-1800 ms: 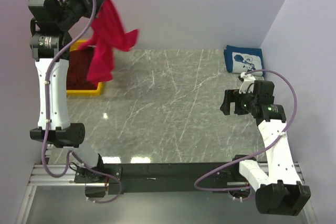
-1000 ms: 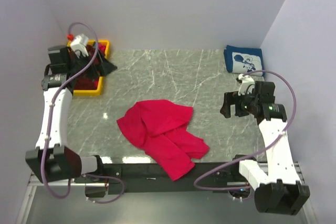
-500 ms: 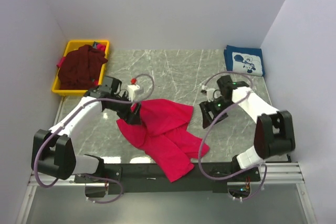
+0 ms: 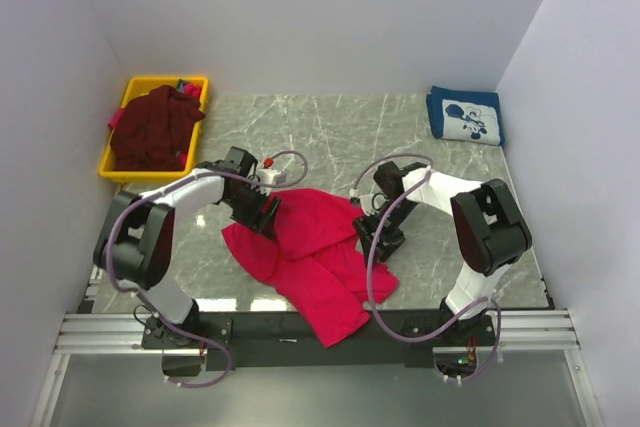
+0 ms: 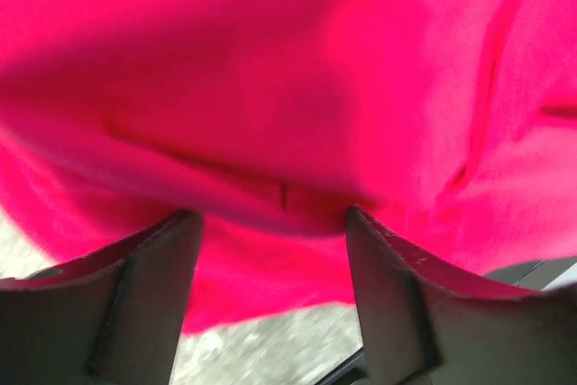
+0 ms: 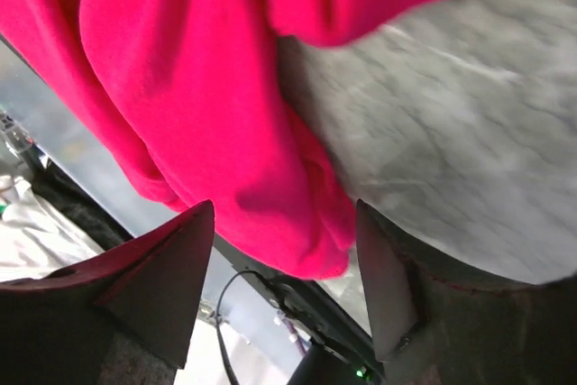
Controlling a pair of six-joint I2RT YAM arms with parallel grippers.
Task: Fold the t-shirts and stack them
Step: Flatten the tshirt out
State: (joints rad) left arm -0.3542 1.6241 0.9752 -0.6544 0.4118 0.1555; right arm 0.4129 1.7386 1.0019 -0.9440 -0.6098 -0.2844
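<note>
A bright crimson-red t-shirt lies crumpled at the table's near middle, one end hanging over the front edge. My left gripper is low at its left upper edge. In the left wrist view the left gripper is open with a fold of red cloth between its fingertips. My right gripper is at the shirt's right edge. The right wrist view shows the right gripper open around a red lobe. A folded navy t-shirt with white print sits at the back right. The dark maroon t-shirt fills a bin.
The yellow bin stands at the back left corner. The grey marble table ends in a black front rail just under the hanging red cloth. Walls close in the left, back and right sides.
The red t-shirt dropped from the raised left gripper onto the table. Both arms then swung in and down, left to the shirt's left edge, right to its right edge.
</note>
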